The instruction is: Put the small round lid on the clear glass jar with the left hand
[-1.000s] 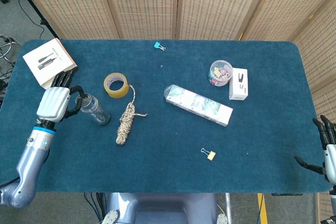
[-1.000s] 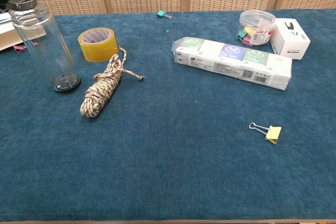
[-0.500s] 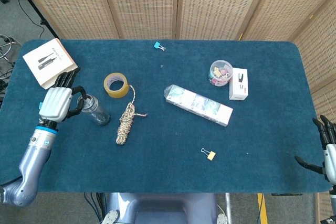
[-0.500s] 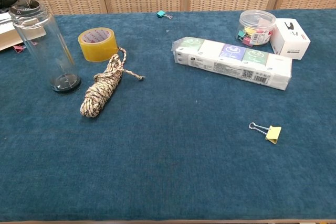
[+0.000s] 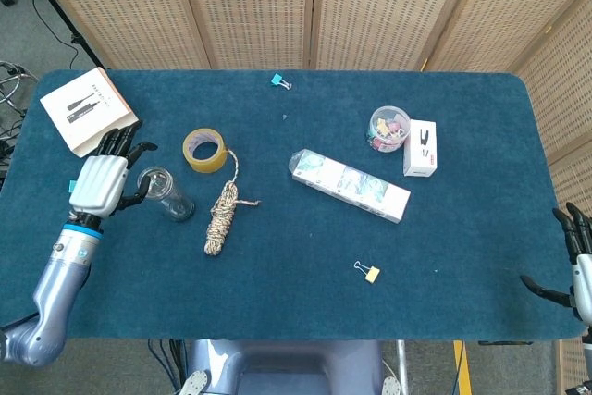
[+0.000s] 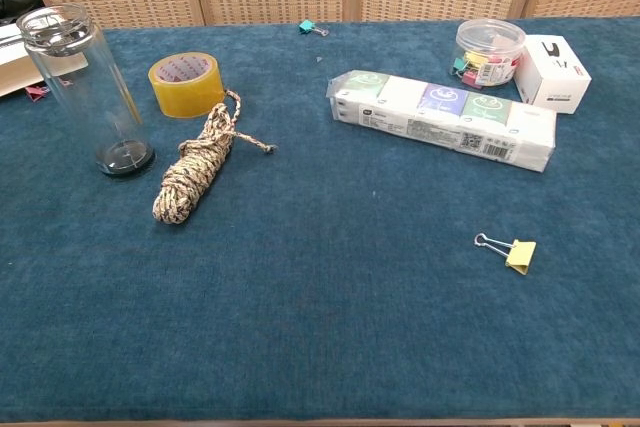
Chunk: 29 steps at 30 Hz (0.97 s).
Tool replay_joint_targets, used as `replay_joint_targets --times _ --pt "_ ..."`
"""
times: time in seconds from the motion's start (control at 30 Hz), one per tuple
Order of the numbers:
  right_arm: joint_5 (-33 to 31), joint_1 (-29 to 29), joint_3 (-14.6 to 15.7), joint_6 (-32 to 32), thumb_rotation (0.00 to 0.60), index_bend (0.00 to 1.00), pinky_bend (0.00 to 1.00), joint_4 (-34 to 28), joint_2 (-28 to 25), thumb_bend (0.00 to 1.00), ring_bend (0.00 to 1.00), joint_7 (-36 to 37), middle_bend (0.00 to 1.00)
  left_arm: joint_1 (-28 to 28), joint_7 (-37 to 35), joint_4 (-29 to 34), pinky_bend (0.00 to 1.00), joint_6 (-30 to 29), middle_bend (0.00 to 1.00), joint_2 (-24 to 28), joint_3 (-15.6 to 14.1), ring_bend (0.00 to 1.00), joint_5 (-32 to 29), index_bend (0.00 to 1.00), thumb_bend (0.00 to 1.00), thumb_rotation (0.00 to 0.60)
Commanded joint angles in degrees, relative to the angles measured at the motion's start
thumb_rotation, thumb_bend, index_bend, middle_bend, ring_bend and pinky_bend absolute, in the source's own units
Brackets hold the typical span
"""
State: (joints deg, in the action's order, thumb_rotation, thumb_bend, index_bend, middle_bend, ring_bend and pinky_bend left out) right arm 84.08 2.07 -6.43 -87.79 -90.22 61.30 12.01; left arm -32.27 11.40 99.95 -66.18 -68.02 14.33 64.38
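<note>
The clear glass jar (image 5: 166,195) (image 6: 88,92) stands upright at the table's left. A small round lid (image 5: 153,179) (image 6: 56,25) with a see-through centre rests on its mouth. My left hand (image 5: 100,182) is just left of the jar with its fingers spread and holds nothing; the thumb points toward the jar top but stays apart from it. In the chest view only a dark fingertip shows at the top left edge. My right hand (image 5: 577,264) hangs at the table's right edge, fingers apart and empty.
A yellow tape roll (image 5: 204,150) and a coil of rope (image 5: 220,215) lie right of the jar. A booklet (image 5: 86,108) sits behind the left hand. A long wrapped pack (image 5: 351,185), a tub of clips (image 5: 388,127), a white box (image 5: 420,147) and a yellow binder clip (image 5: 370,273) lie further right.
The left hand's fingers were closed round the lid at the jar's mouth. They have spread, leaving the lid on the jar.
</note>
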Motion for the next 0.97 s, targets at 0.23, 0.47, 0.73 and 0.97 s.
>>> replay_joint_targets --times 0.23,0.47,0.73,0.97 --pt "0.2 0.1 0.2 0.2 0.600 0.02 0.00 -0.1 0.1 0.00 0.00 -0.2 0.00 2.3 -1.8 2.0 0.00 -3.1 0.00 2.9 -0.7 0.00 3.3 0.08 0.48 0.600" --pt "0.8 0.1 0.3 -0.2 0.600 0.02 0.00 -0.6 0.2 0.00 0.00 -0.9 0.00 9.3 -5.2 1.6 0.00 -9.0 0.00 6.0 -5.7 0.00 8.3 0.00 0.47 0.600" --pt "1.6 -0.1 0.6 -0.7 0.600 0.02 0.00 -1.0 0.1 0.00 0.00 -1.2 0.00 18.9 -12.8 -1.5 0.00 -15.1 0.00 7.4 -13.4 0.00 14.2 0.00 0.36 0.600" --pt "2.1 -0.3 0.7 -1.3 0.600 0.02 0.00 -1.3 0.0 0.00 0.00 -1.4 0.00 23.8 -11.6 -1.2 0.00 -19.1 0.00 7.8 -16.2 0.00 16.7 0.00 0.25 0.600"
